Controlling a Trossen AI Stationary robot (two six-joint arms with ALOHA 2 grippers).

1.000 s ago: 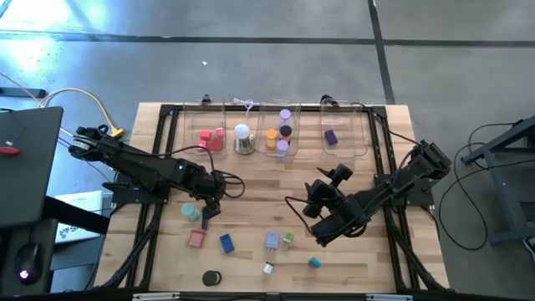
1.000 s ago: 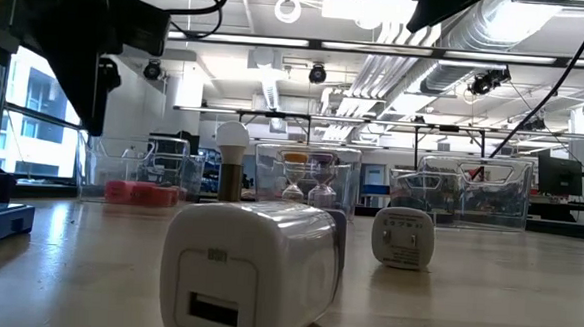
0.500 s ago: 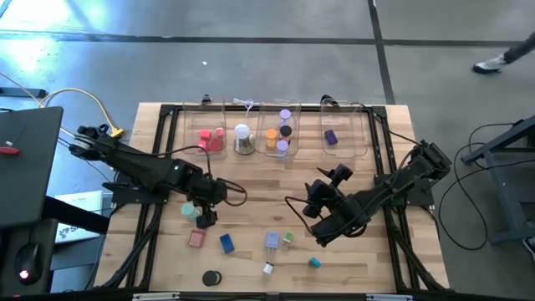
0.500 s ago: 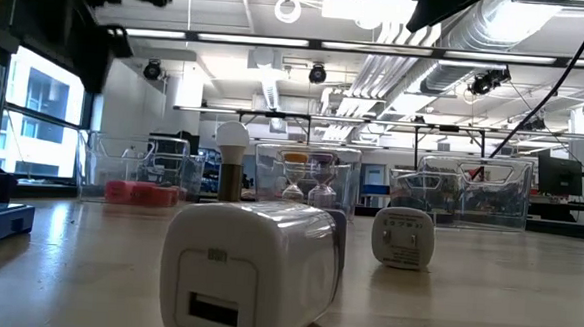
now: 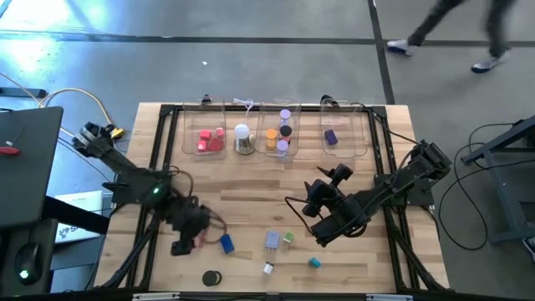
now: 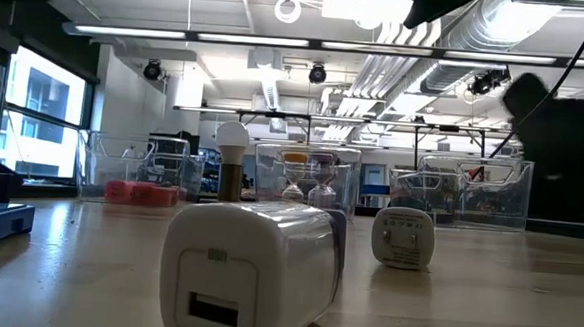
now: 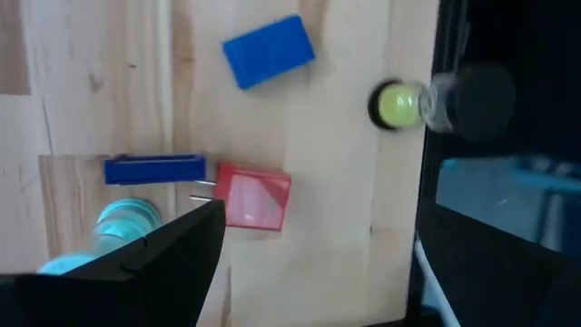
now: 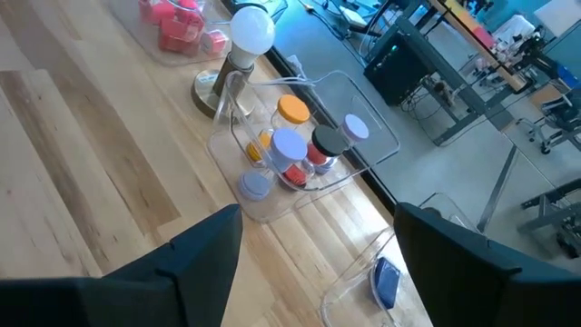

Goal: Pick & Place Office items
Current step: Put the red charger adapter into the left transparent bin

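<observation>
From above, the slatted wooden table (image 5: 251, 180) stood on grey concrete, and a person's legs (image 5: 456, 29) crossed the floor beyond its far right corner. The left gripper (image 5: 185, 238) moved well above the near-left boards; a blue block (image 5: 226, 244) lay just beside it, a black disc (image 5: 211, 278) a little nearer the table's front edge. I cannot tell from here how its fingers stood. The right gripper (image 5: 322, 219) hung mid-table, with clear trays (image 5: 280, 130) of sorted pieces well beyond it.

At table height, a white adapter (image 6: 251, 272) filled the foreground, with a smaller white plug (image 6: 403, 237) behind; past them stretched a lit workshop of ceiling ducts, with a dark figure (image 6: 563, 148) at the right.

The left wrist view showed spread fingers (image 7: 172, 250) holding nothing, a red block (image 7: 252, 198) just ahead, and a blue clip (image 7: 154, 170) and teal cylinder (image 7: 123, 222) alongside.

The right wrist view showed its fingers (image 8: 195, 250) parted and empty, far from the white dome (image 8: 250, 32).
</observation>
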